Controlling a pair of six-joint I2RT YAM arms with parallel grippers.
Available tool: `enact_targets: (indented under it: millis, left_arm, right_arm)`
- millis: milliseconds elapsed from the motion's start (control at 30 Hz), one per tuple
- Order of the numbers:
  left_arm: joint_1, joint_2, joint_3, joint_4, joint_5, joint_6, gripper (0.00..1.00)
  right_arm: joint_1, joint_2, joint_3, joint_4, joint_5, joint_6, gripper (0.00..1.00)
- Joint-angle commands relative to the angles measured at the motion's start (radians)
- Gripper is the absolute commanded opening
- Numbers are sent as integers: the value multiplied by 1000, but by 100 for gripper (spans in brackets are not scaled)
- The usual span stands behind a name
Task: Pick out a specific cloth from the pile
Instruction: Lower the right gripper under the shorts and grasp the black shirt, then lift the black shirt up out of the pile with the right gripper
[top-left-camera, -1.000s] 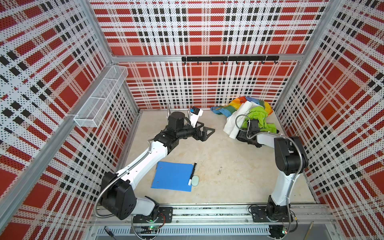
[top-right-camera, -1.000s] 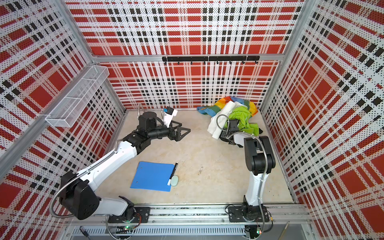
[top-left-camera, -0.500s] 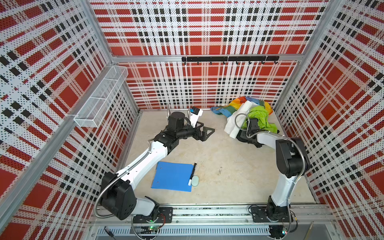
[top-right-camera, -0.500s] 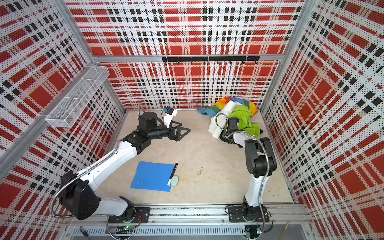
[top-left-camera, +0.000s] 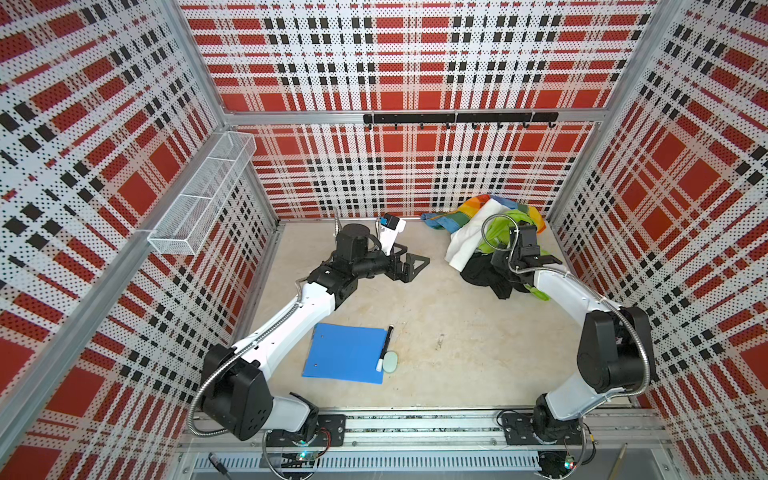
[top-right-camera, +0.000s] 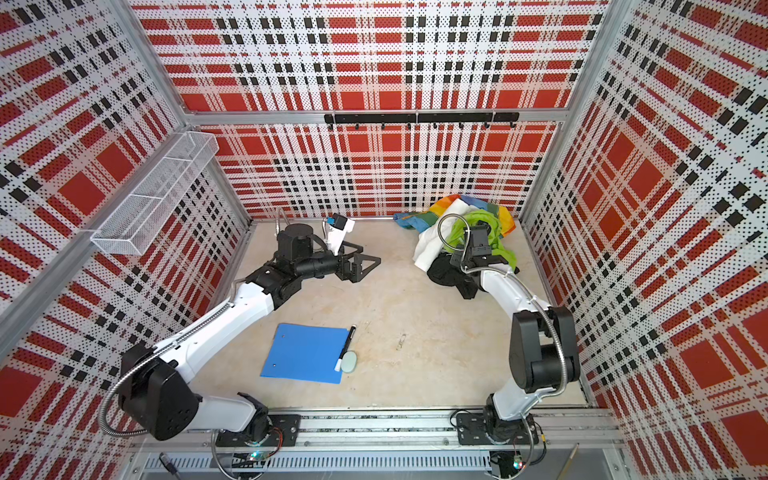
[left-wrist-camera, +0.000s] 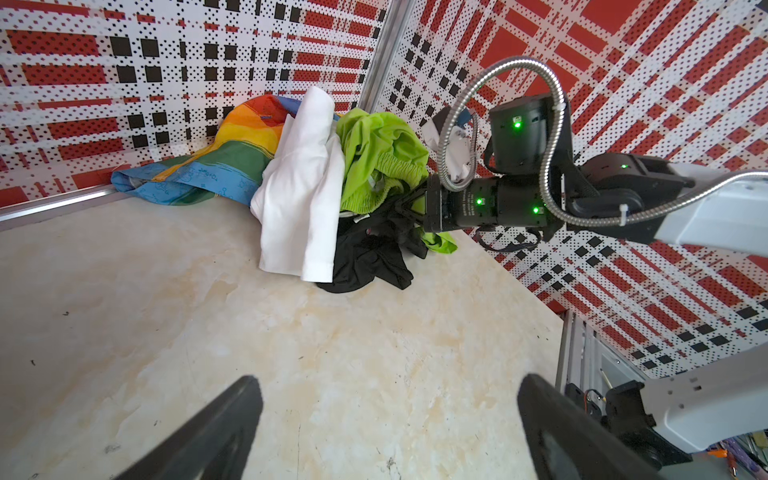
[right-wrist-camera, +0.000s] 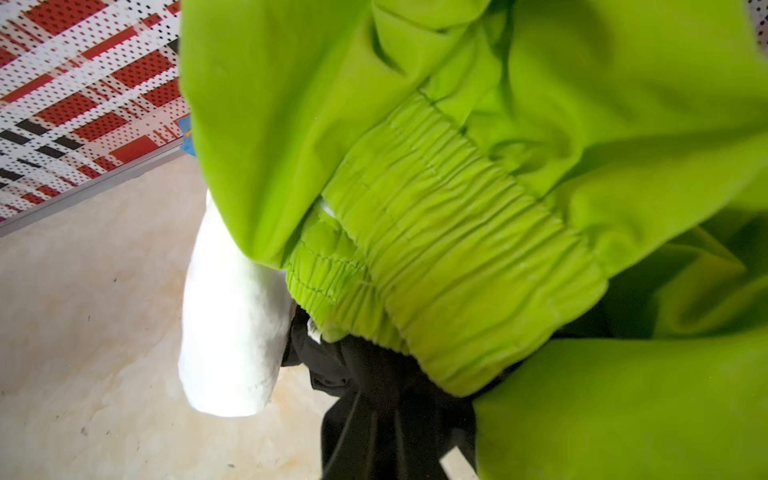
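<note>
Right hand (left-wrist-camera: 406, 208) has snapped shut since a sec ago and its arm has eased back a touch, so more of the soft matte black cloth (top-left-camera: 482, 272) now shows at the front of the heaped pile of mixed fabrics (top-left-camera: 492, 224). That hand is clamped tight w/ black fabric bunched at its tips. It sits low, nosed in under the lime-green elastic-waisted garment (right-wrist-camera: 457, 216), prob. because the black cloth lies at the pile's bottom, in the table's (top-left-camera: 457, 332) far right corner, partly under the white cotton cloth (left-wrist-camera: 299, 187). Left hand (top-left-camera: 409, 259) hangs wide open and empty, well apart at mid-table, turned toward the pile. Both top views hide the grip behind wrist and cable. Left wrist view gives the side-on entry under the green. Right wrist view, close up, shows black folds at the fingers but little else of the pile.
</note>
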Motion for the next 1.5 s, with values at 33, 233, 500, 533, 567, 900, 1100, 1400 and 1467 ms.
enact_targets:
  millis: [33, 233, 500, 533, 567, 900, 1100, 1400, 1467]
  left_arm:
    - [-6, -21, 19, -3, -11, 5, 99]
    - [-11, -13, 21, -5, -12, 4, 99]
    - [-20, 1, 30, -22, -20, 10, 99]
    - [-21, 2, 30, -22, -21, 9, 99]
    - [-20, 1, 30, -21, -21, 9, 99]
    - [-21, -3, 30, -20, -11, 16, 99]
    - [-22, -5, 30, -21, -21, 16, 99]
    - [-22, -6, 27, -16, -6, 16, 99]
    - [-21, -8, 27, -16, -3, 14, 99]
  right_arm:
    - [9, -68, 38, 23, -50, -41, 8]
    - [9, -100, 57, -16, 39, -46, 8]
    - [9, -162, 108, -41, -12, -81, 6]
    - [9, -172, 111, -44, -22, -84, 6]
    - [9, -182, 112, -41, -34, -90, 6]
    - [9, -270, 123, -45, -86, -95, 5]
    - [9, -305, 150, -47, -138, -92, 5]
    - [9, -344, 199, -60, -190, -88, 4]
    - [9, -351, 206, -68, -158, -80, 4]
